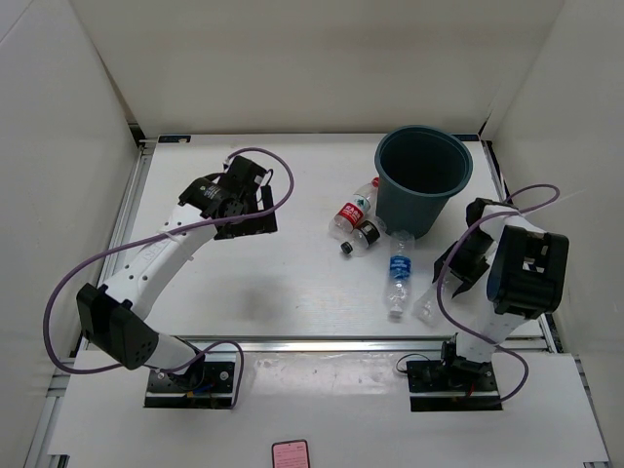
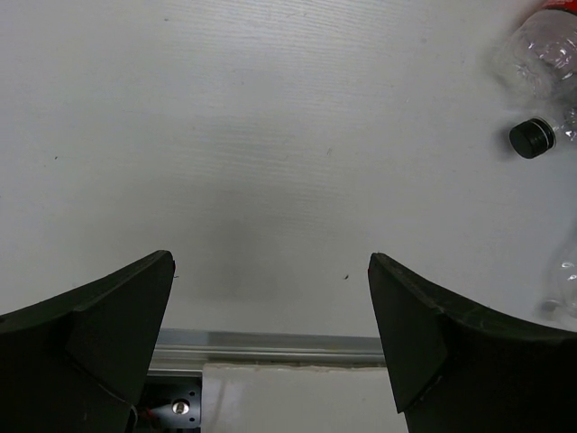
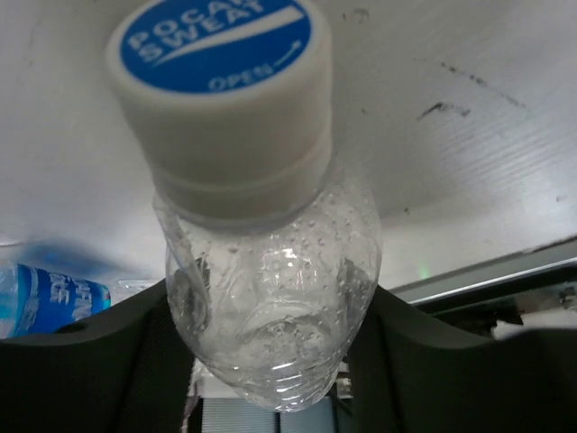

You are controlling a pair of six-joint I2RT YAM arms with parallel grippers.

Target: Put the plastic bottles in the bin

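The dark teal bin (image 1: 424, 180) stands upright at the back right. My right gripper (image 1: 447, 283) (image 3: 270, 311) is shut on a clear, unlabelled plastic bottle (image 3: 266, 298) (image 1: 426, 306) with a white and blue cap (image 3: 221, 81), low over the table's front right. A blue-label bottle (image 1: 398, 278) (image 3: 45, 293) lies just left of it. A red-label bottle (image 1: 349, 216) and a dark-capped bottle (image 1: 369, 232) lie left of the bin's base. My left gripper (image 1: 244, 216) (image 2: 270, 280) is open and empty over bare table, left of the bottles.
The dark-capped bottle lies beside the red-label bottle (image 2: 541, 45). White walls enclose the table on three sides. A metal rail (image 1: 322, 343) runs along the front edge.
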